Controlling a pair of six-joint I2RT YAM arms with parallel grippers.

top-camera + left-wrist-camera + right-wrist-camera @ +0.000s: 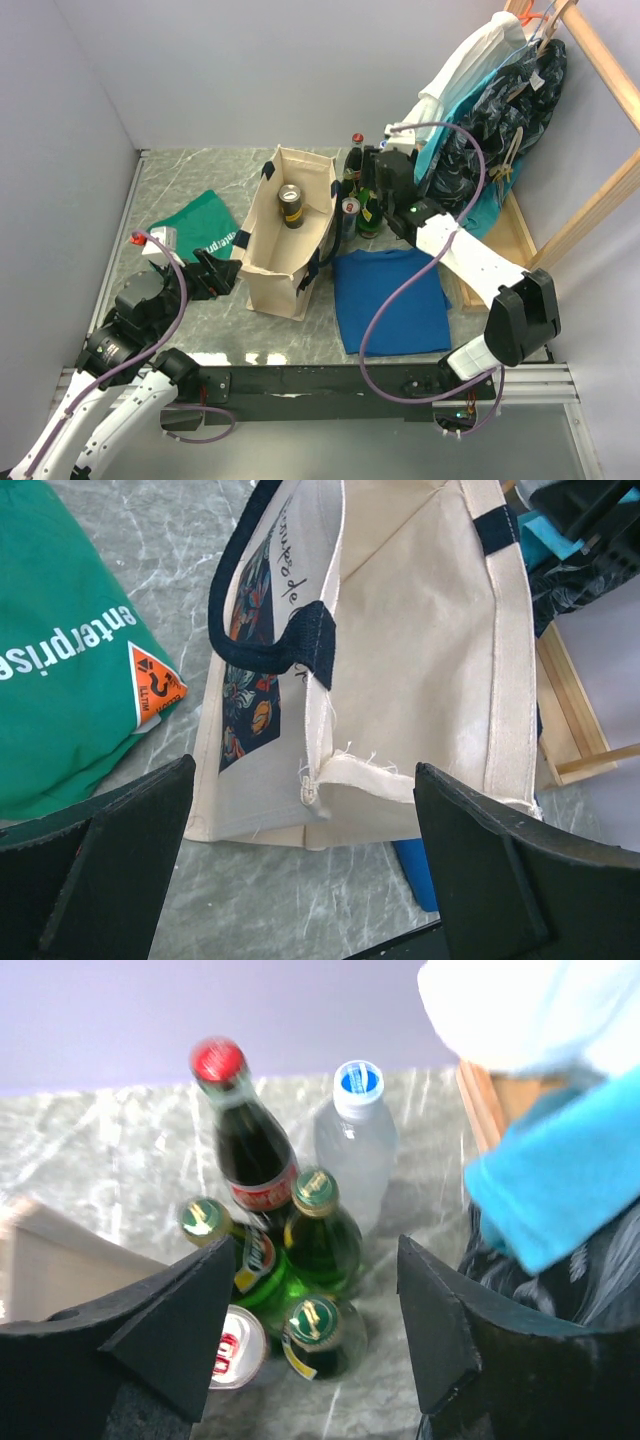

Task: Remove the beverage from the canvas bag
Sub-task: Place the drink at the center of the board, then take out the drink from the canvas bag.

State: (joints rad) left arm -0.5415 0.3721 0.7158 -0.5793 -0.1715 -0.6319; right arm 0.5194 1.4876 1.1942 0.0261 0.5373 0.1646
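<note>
The canvas bag (290, 230) stands upright in the middle of the marbled desk (180, 180) with its mouth gaping open. The beverage (290, 205), a dark can with a metal top, stands inside it toward the far end, and I can see nothing else in the bag. The left pincer (300, 850) hovers at the bag's near left corner with its jaws spread wide and nothing between them; from the left wrist the bag's seamed near end and a navy handle show between the fingers, touching neither. Left of the bag lies a green cloth (200, 235) with white lettering, and to the right a flat blue cloth (390, 295). Just beyond the bag's far right corner a cluster of drinks stands on the desk: a red-capped cola bottle (245, 1140), a clear water bottle (357, 1140), three green bottles (322, 1230) and a small can (235, 1345) with a red and white top. The right pincer (315, 1310) hangs above this cluster, its jaws apart and pinching nothing. Garments (500, 110) hang on a wooden rack at the far right.
</note>
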